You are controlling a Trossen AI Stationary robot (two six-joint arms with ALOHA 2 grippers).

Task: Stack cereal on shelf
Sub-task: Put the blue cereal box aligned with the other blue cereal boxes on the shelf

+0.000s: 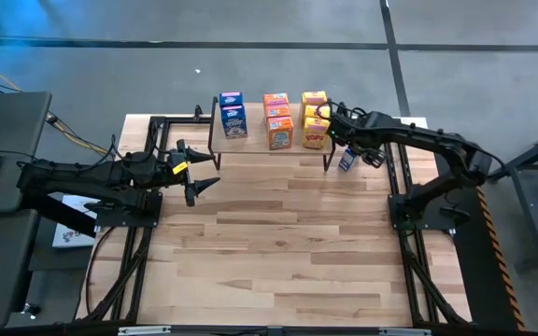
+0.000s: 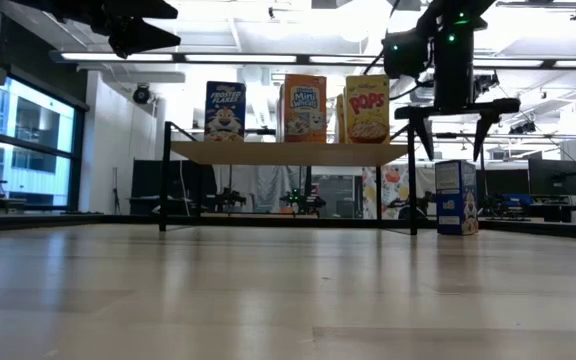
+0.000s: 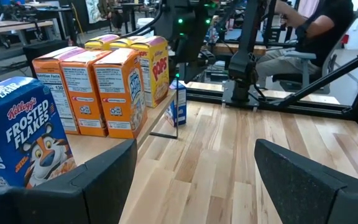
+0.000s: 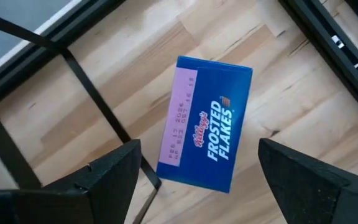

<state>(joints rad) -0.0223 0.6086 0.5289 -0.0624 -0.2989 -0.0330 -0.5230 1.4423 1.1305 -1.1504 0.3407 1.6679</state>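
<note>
The wooden desk (image 1: 278,252) fills the middle and lower part of the high view, bare across its lower half. Along its upper edge stands the shelf (image 1: 271,145), a light plank on thin dark legs, carrying blue boxes (image 1: 233,115) at its left end, orange boxes (image 1: 277,120) in the middle and yellow boxes (image 1: 315,119) at its right end. The left arm waits at centre left of the high view, its left gripper (image 1: 197,175) just short of the shelf's left end with jaws spread wide and holding nothing. The right gripper (image 1: 355,154) hangs at upper right beside the shelf's right end, jaws wide apart and holding nothing, directly above a lone blue cereal box (image 4: 205,122) that stands upright on the desk just right of the shelf's right leg.
</note>
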